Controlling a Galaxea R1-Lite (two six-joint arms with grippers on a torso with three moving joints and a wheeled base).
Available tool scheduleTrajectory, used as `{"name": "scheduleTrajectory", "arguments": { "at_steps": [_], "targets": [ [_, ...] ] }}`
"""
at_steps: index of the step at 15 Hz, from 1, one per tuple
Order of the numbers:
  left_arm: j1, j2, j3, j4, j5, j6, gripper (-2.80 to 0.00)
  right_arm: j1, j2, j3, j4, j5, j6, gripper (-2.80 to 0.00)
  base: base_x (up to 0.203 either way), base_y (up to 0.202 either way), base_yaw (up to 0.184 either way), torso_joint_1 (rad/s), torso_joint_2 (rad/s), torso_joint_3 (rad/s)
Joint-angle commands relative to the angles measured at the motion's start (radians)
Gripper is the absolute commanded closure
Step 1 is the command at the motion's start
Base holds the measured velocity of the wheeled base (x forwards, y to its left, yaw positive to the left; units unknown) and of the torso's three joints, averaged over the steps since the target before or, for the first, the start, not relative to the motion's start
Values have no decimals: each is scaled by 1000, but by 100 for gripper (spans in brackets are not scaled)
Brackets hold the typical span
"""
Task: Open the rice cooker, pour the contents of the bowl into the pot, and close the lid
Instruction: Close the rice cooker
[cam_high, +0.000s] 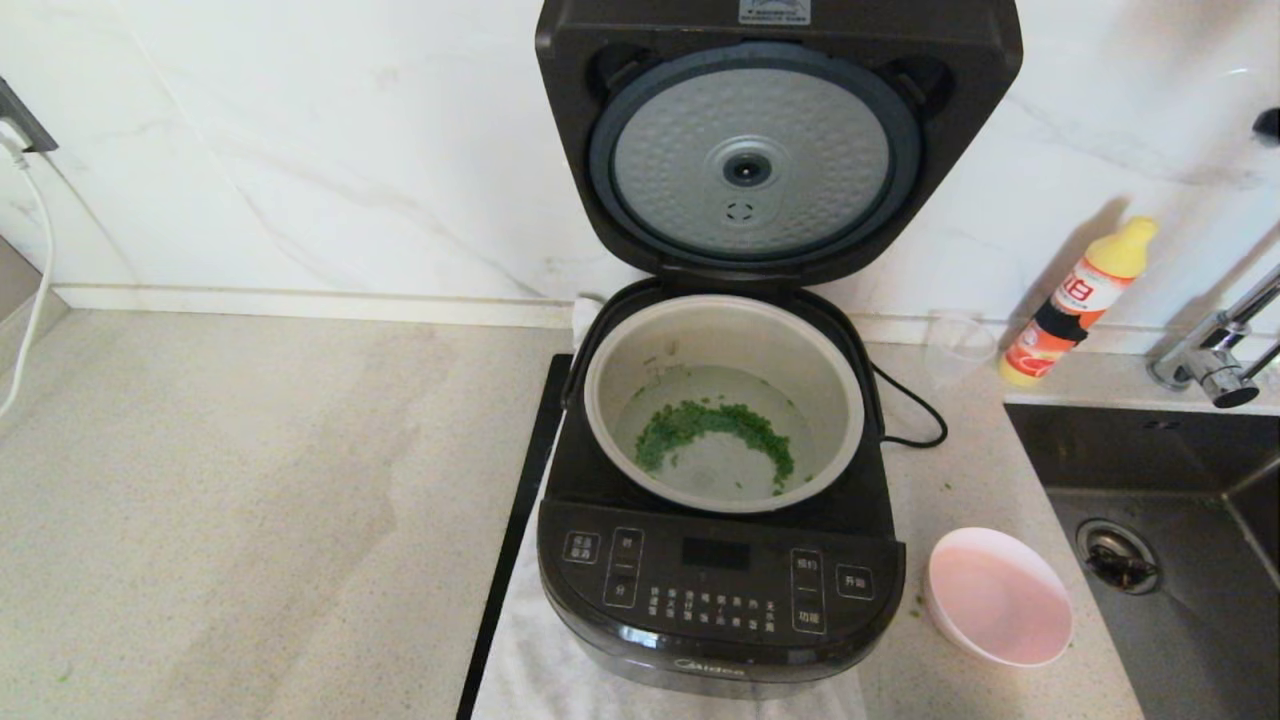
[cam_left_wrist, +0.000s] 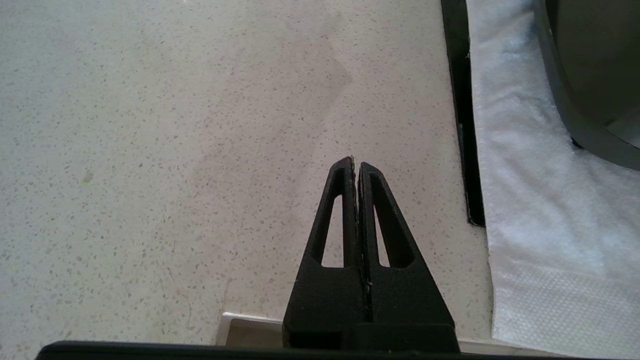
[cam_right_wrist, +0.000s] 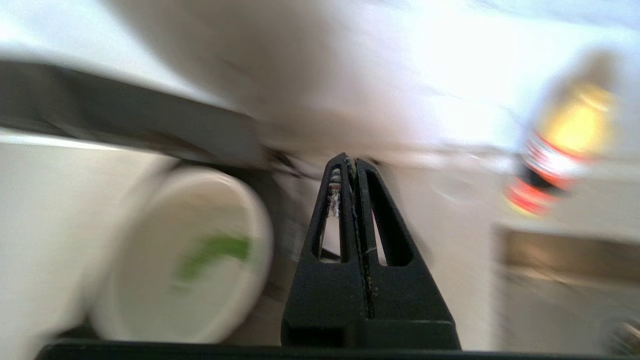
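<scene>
The rice cooker (cam_high: 720, 560) is a glossy black rounded-square machine standing on a white cloth on the worktop, with its dark display and white-labelled buttons on the near side. Its lid (cam_high: 775, 140) stands fully open, tipped back toward the wall, showing a dimpled silver disc ringed by a grey gasket. The pot (cam_high: 725, 400) sits inside the cooker, round and pale grey-beige with a thin rim; a curved band of chopped green bits lies on its bottom. The bowl (cam_high: 998, 597), pale pink and empty, rests upright on the worktop just right of the cooker's front.
</scene>
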Motion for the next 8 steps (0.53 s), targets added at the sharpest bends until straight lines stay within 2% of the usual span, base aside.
{"name": "scheduleTrajectory", "arguments": {
  "at_steps": [1, 4, 6, 8],
  "targets": [
    [0, -3, 0, 0, 0, -1, 0, 6, 112, -173, 53, 107, 69, 0, 0, 0, 0, 0, 0, 0],
    [0, -3, 0, 0, 0, -1, 0, 7, 233, -324, 87, 304, 197, 0, 0, 0, 0, 0, 0, 0],
    [0, -3, 1, 0, 0, -1, 0, 7, 282, -358, 75, 374, 230, 0, 0, 0, 0, 0, 0, 0],
    [0, -3, 0, 0, 1, -1, 0, 18, 334, -376, -4, 427, 239, 0, 0, 0, 0, 0, 0, 0]
  ]
}}
